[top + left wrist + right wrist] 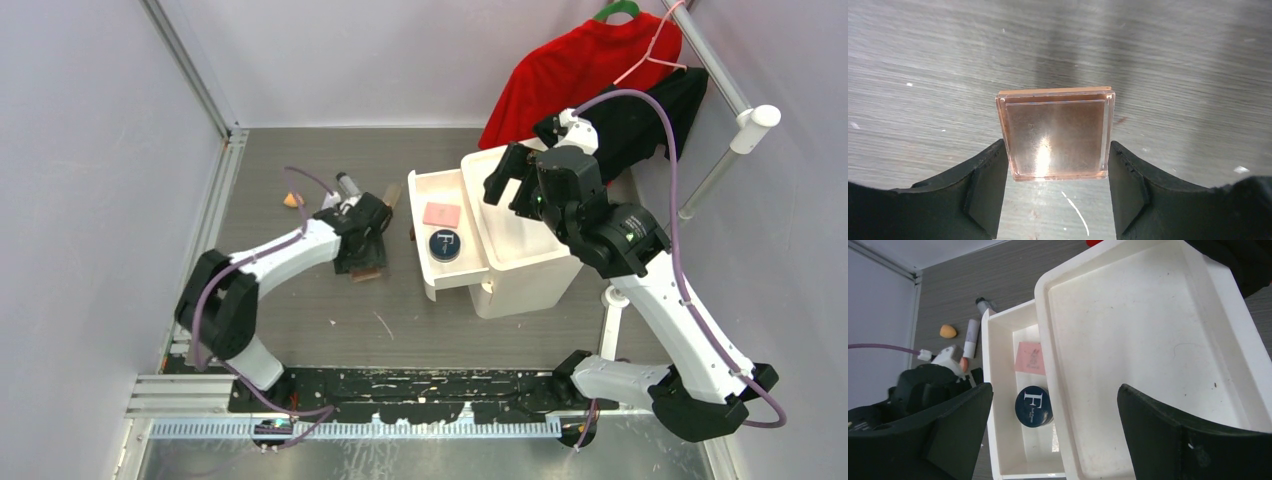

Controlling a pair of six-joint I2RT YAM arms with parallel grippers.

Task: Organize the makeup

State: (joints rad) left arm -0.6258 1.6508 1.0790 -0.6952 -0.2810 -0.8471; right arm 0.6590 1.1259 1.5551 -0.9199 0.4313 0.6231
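The palette (pixel 1057 135) is held above the table at the centre of the left wrist view, squarely between the left gripper's (pixel 1058 187) closed fingers, edges parallel to them. The right gripper (pixel 1055 432), fingers apart, hovers over the drawer (pixel 998 390).

A navy compact (pixel 445 244) and pink sponge (pixel 441 214) lie in the open white drawer (pixel 427 190).

The grey wood-grain table (pixel 300 330) carries a white drawer unit (pixel 520 270); left of it are a square brown palette (pixel 1057 134) held in the left gripper, a white tube (pixel 971 338) and orange sponge (pixel 291 199).
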